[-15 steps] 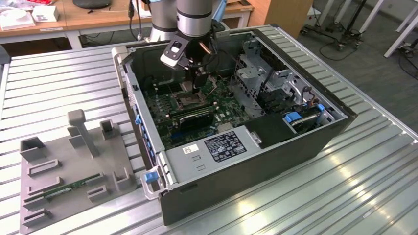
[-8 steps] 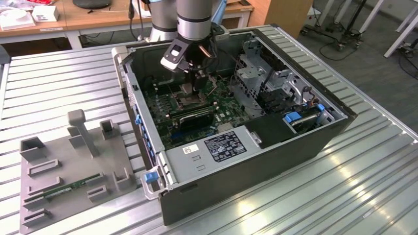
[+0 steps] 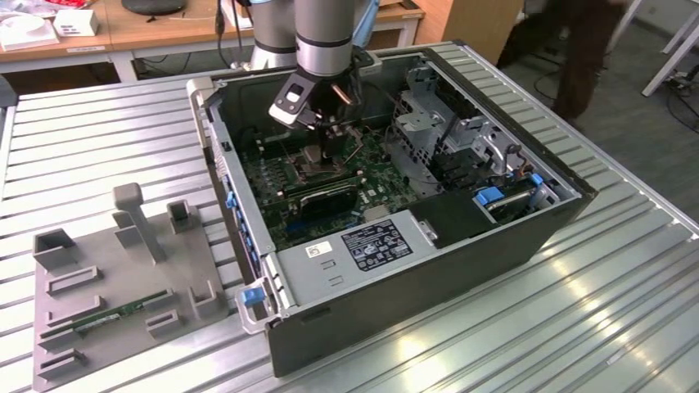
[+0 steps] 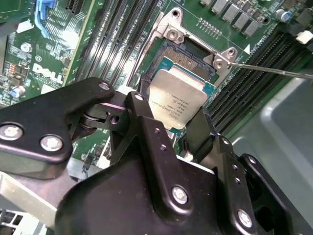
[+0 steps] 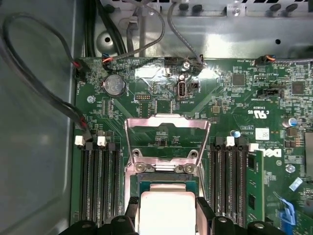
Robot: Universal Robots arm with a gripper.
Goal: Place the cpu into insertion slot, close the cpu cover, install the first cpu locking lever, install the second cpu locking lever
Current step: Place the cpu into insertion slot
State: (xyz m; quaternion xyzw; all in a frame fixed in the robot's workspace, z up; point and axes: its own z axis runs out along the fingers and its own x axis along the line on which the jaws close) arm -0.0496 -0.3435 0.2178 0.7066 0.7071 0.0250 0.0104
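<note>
In both wrist views my gripper (image 4: 171, 122) (image 5: 167, 215) is shut on the cpu (image 4: 178, 98) (image 5: 166, 208), a pale silver square chip held by two opposite edges between black fingers (image 4: 142, 120). The chip hangs slightly tilted just over the insertion slot (image 4: 183, 51) (image 5: 166, 185), a dark square socket with a silvery rim. The cpu cover (image 5: 167, 139) stands flipped open at one end of the socket. A thin locking lever (image 4: 274, 72) sticks out sideways from the socket's corner. In the exterior view the gripper (image 3: 320, 146) reaches down into the open computer case (image 3: 568, 209).
Long black memory slots (image 5: 100, 181) (image 5: 230, 176) flank the socket on both sides. A power supply box (image 3: 377, 241) and a grey drive cage (image 3: 431, 131) crowd the case. A grey fixture tray (image 3: 77, 286) lies on the table at the exterior view's left.
</note>
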